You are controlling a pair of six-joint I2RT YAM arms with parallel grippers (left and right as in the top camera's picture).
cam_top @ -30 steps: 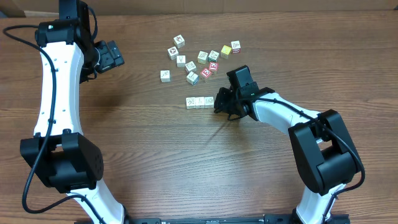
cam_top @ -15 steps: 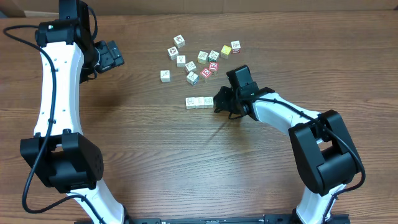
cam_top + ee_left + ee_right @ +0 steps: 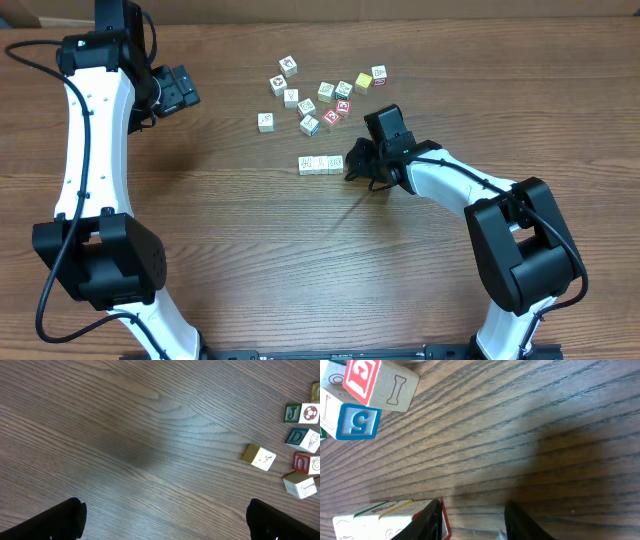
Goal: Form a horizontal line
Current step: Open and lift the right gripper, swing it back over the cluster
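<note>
The horizontal line (image 3: pixel 320 163) is a short row of three touching pale cubes on the wood, at the centre. My right gripper (image 3: pixel 352 163) sits low at the row's right end. In the right wrist view the row (image 3: pixel 375 517) lies outside my left finger (image 3: pixel 431 521), with a red-edged cube end showing just past that finger. The right gripper (image 3: pixel 474 506) is open, and only bare wood lies in its gap. My left gripper (image 3: pixel 176 90) hovers far to the upper left. It stands wide open (image 3: pixel 165 512) over bare table.
Several loose cubes (image 3: pixel 322 95) lie scattered behind the row. Two of them, a red-faced cube (image 3: pixel 380 382) and a blue "5" cube (image 3: pixel 357 420), are close to the right gripper. A yellow cube (image 3: pixel 258 456) and others show at the left wrist view's right edge.
The right gripper's jaws have parted beside the row's right end. Both arms and all the cubes stay where they were.
</note>
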